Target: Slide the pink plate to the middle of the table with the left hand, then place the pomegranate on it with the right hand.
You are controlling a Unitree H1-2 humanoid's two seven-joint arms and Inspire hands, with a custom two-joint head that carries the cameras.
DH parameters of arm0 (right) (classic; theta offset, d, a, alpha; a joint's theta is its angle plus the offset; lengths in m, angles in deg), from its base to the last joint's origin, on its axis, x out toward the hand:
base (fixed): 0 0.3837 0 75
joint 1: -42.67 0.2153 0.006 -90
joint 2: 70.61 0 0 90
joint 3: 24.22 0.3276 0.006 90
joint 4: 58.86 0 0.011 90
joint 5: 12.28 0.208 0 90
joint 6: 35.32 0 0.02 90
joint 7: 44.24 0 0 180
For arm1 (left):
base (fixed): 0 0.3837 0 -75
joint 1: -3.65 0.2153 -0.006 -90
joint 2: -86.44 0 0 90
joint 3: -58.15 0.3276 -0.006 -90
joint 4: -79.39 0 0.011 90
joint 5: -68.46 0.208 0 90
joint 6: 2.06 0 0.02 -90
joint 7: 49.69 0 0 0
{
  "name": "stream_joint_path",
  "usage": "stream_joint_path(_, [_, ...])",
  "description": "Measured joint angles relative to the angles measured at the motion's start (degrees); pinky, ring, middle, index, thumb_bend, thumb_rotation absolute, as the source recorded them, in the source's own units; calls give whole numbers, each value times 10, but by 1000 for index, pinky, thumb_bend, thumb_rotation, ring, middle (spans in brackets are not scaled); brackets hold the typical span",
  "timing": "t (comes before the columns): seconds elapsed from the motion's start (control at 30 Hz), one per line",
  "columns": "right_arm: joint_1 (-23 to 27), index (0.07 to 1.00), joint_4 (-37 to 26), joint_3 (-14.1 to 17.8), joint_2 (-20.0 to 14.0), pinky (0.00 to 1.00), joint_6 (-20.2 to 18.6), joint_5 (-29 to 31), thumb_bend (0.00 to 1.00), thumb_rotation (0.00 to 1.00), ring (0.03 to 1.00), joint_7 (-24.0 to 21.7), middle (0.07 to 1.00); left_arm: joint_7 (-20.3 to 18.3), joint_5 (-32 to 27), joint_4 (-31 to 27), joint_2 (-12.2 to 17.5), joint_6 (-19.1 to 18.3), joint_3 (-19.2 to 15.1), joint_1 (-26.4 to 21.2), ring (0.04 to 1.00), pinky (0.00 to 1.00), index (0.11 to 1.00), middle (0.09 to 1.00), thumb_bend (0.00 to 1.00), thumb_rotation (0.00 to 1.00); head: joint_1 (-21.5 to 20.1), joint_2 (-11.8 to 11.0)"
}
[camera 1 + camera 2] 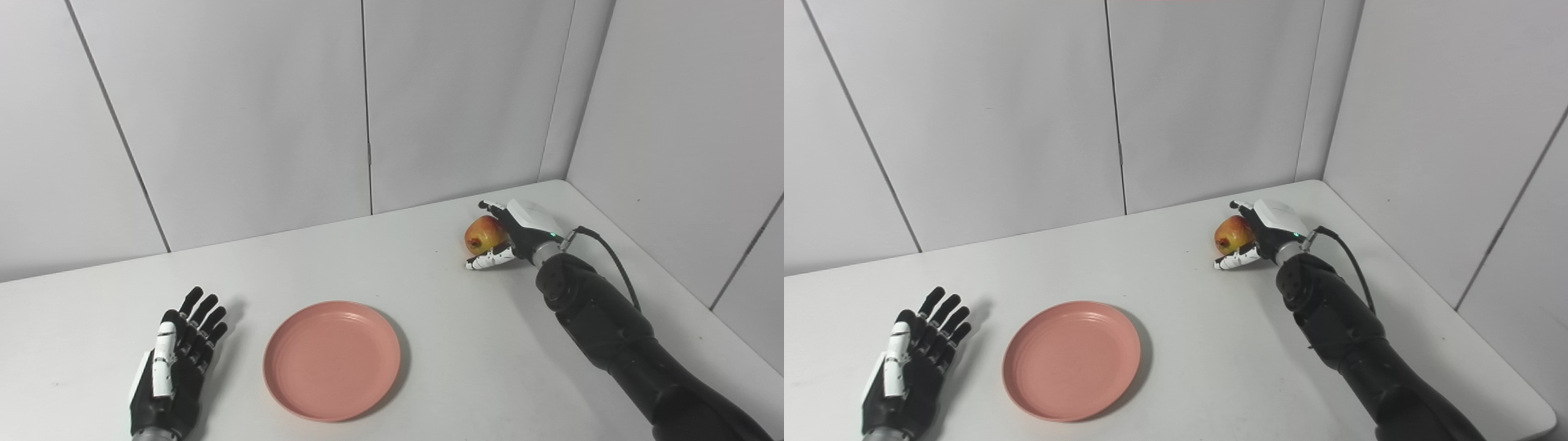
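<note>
The pink plate (332, 359) lies empty on the white table (429, 318), near the front and a little left of centre. My left hand (174, 367) is held thumb up to the left of the plate, a short gap away, fingers spread and holding nothing. At the back right the red-yellow pomegranate (486, 234) sits on the table. My right hand (511, 236) reaches around it from the right, fingers over its far side and thumb in front of it. The fingers look extended rather than curled tight. Whether they touch the fruit is unclear.
Grey wall panels (367, 104) close off the back of the table and the right side (1458, 122). The table's right edge (1507, 367) runs close beside my right arm. A black cable (612, 257) loops off the right wrist.
</note>
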Motion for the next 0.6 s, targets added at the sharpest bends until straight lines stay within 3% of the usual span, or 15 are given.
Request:
stream_joint_path(0.1, [2,813,11,4,4,718,3,5,780,296,795,11,828,0,0,-1,0,0,0,0,924,948,910,924,377,1000,1,2])
stream_joint_path(0.27, [2,702,12,12,10,528,16,21,692,236,604,23,664,0,0,-2,1,-1,1,1,924,946,911,924,371,1000,0,3])
stream_joint_path(0.33, [2,628,12,14,11,497,18,25,638,206,566,23,612,0,0,-3,1,-1,1,1,922,943,911,924,377,1000,1,3])
stream_joint_path(0.6, [2,508,12,19,20,357,28,40,520,168,418,26,467,0,0,-5,1,-4,1,2,927,949,915,928,381,1000,4,3])
